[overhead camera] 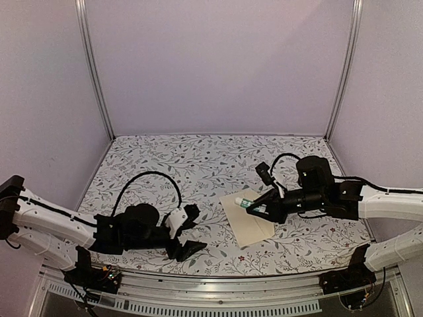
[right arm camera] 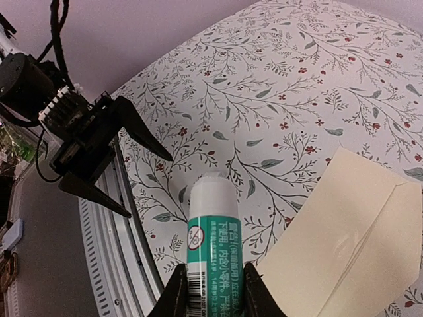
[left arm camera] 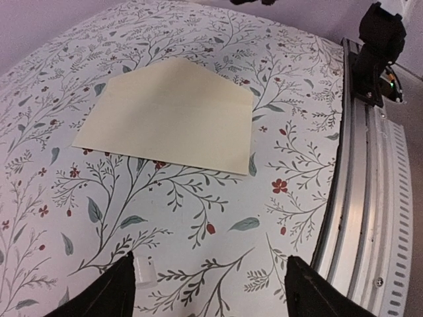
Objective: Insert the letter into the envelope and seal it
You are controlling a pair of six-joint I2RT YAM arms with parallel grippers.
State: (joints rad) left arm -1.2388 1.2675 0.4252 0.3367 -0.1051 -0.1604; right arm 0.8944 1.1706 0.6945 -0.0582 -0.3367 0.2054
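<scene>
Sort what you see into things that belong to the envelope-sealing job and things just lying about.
Belongs to the job:
envelope, flat on the table
glue stick, held in the right fingers
left fingers, open and empty
(no letter shows)

Just there:
floral table cover
metal rail at the near edge
black cable

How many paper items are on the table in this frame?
1: the cream envelope lies flat on the table, right of centre, near the glue stick held by the right hand. No separate letter shows; it may be hidden inside.
</scene>
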